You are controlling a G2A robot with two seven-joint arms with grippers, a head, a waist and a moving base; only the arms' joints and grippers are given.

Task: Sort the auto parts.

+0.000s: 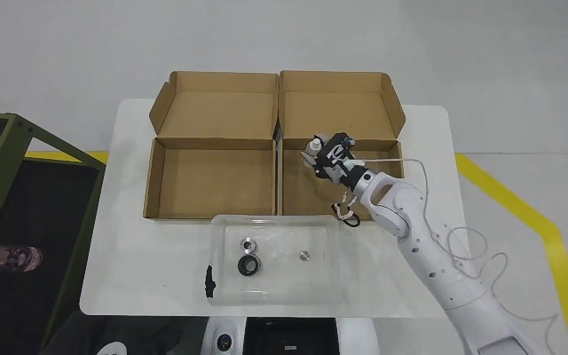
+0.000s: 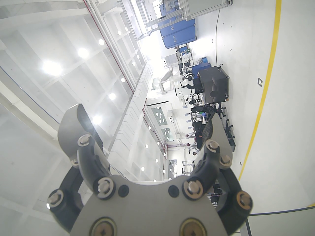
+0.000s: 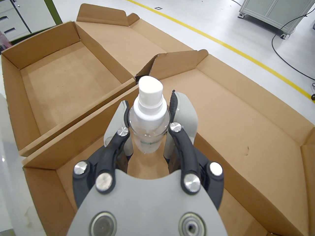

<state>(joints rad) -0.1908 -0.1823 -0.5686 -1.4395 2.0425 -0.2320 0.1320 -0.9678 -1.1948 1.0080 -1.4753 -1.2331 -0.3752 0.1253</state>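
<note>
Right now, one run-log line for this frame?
right gripper: shut on bottle, over right box | left gripper: open, empty | tray: ring, two metal parts

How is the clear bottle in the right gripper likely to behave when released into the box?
The spray bottle shows no obvious liquid, so it is probably light. Its smooth round body could slip in the right gripper. Dropped sideways into the cardboard box, it may roll.
</note>
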